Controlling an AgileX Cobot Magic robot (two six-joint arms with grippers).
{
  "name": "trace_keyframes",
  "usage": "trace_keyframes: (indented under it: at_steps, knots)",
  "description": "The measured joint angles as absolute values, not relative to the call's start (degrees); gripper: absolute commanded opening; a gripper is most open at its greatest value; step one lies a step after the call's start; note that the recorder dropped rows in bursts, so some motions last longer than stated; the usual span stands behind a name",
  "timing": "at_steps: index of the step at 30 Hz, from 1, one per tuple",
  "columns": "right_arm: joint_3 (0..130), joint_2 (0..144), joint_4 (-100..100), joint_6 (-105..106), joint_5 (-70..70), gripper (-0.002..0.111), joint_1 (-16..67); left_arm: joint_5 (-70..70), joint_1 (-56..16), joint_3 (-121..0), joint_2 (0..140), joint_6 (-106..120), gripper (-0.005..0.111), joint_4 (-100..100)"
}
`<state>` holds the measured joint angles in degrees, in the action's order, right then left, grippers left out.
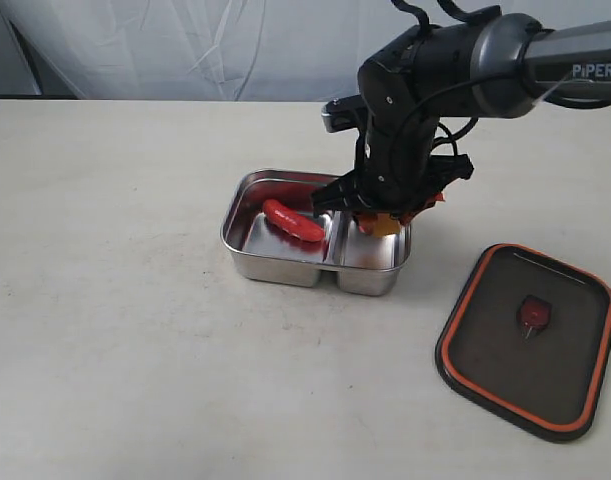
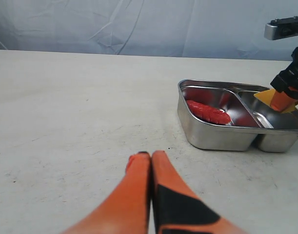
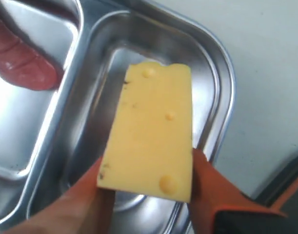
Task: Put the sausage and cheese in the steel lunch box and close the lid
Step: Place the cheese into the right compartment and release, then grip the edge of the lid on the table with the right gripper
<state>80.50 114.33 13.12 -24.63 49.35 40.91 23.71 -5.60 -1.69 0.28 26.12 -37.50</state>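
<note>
The steel lunch box (image 1: 285, 266) stands mid-table with two compartments. In its larger, left compartment lies the red sausage (image 1: 292, 220) (image 2: 208, 112) (image 3: 19, 61). My right gripper (image 1: 378, 222) (image 3: 148, 168) is shut on the yellow cheese (image 3: 151, 131) (image 1: 385, 227) (image 2: 271, 98), holding it just above the smaller, right compartment (image 3: 153, 48). The dark lid (image 1: 530, 340) with its orange seal lies flat on the table to the right of the box. My left gripper (image 2: 151, 155) is shut and empty, well above bare table well left of the box; it does not show in the exterior view.
A pale cloth backdrop (image 1: 185, 45) hangs behind the table's far edge. The right arm (image 1: 485, 60) reaches in from the upper right over the box. Bare tabletop (image 1: 115, 300) lies left and in front of the box.
</note>
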Motion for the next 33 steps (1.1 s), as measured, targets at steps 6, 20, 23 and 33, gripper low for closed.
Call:
trace_keyframes:
  at_steps: [6, 20, 23, 33]
  knots:
    - [80.5, 114.4, 12.9, -24.2, 47.8, 0.045, 40.9, 23.7, -5.6, -1.7, 0.3, 26.1, 0.000, -37.5]
    - [74.4, 100.0, 12.5, -19.5, 63.3, 0.069, 40.9, 23.7, -5.6, -1.7, 0.3, 26.1, 0.000, -37.4]
    - [62.3, 94.2, 11.5, -19.5, 59.9, 0.069, 40.9, 23.7, -5.6, -1.7, 0.3, 26.1, 0.000, -37.4]
    - [47.5, 99.5, 5.7, -19.5, 39.4, 0.065, 40.9, 23.7, -5.6, -1.7, 0.3, 26.1, 0.000, -37.4]
